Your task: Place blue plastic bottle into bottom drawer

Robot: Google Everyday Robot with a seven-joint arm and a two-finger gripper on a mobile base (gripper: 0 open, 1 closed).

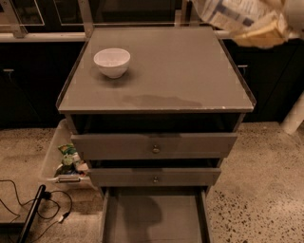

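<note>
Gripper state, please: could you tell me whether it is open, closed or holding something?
Gripper: closed on the blue plastic bottle, raised at the top right, above the cabinet top.

Premises read as a robot test lab: below and left of the gripper (259, 31), clamped on the blue plastic bottle (228, 13) at upper right, stand a lone grey drawer cabinet (166, 71), speckled terrazzo floor (256, 190), loose cables (19, 201) and a clear bin (51, 156) of packets.
</note>
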